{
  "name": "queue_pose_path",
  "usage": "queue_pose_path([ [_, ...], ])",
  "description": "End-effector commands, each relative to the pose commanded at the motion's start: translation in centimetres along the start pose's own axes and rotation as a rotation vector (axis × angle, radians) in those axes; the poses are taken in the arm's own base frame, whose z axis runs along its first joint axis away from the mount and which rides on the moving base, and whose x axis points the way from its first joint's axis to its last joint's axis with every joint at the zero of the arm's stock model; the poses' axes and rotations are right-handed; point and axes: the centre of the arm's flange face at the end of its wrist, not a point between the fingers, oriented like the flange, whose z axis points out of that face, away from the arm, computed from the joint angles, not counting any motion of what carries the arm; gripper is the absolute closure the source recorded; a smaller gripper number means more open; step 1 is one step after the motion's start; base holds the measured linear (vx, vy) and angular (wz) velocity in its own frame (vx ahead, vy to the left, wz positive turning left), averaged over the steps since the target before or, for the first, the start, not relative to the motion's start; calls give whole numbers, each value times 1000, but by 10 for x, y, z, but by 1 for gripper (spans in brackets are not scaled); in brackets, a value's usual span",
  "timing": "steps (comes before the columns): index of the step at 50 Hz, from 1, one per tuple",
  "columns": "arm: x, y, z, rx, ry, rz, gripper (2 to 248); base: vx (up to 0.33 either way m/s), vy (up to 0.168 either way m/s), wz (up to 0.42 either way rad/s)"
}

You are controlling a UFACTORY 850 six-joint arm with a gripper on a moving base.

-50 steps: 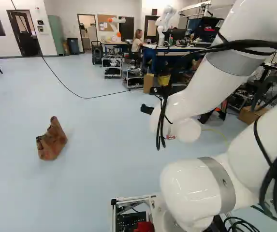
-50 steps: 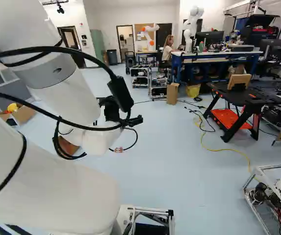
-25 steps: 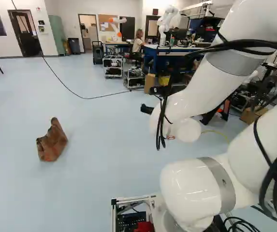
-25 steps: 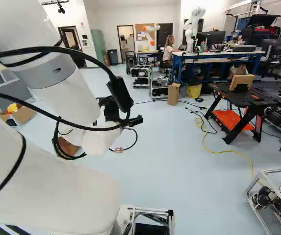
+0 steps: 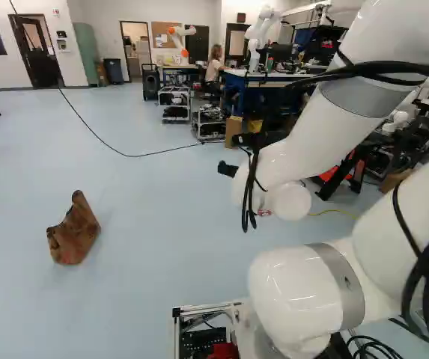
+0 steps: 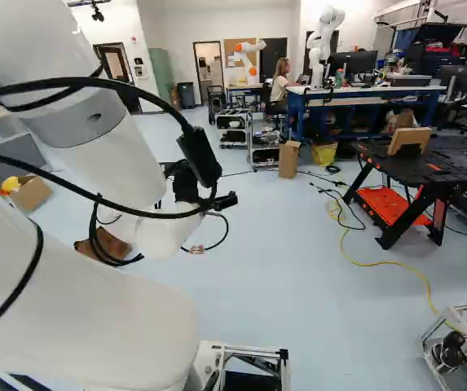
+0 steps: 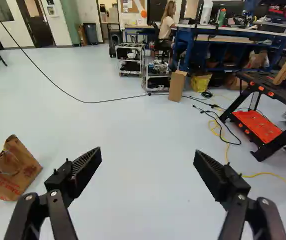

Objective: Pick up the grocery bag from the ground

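So there's loads of pale blue floor, white arm hanging over it. Brown grocery bag is sitting on that floor, ahead-left of the gripper, whose 2 fingers are spread super wide.

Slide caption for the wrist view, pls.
Open tool, with a brown paper bag on the floor off to one side, not yet gripped.

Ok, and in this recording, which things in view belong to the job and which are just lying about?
Part of the job:
- paper grocery bag, on the floor
- gripper, open

Just lying about:
- long black cable
- yellow cord
- tall cardboard box
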Motion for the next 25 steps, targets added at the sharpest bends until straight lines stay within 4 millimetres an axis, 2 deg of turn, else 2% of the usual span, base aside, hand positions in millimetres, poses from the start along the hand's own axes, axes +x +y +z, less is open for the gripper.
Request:
queue_pose_path([
  [8,0,0,0,0,0,0,3,220,63,148],
  [25,0,0,0,0,0,0,3,160,103,356],
])
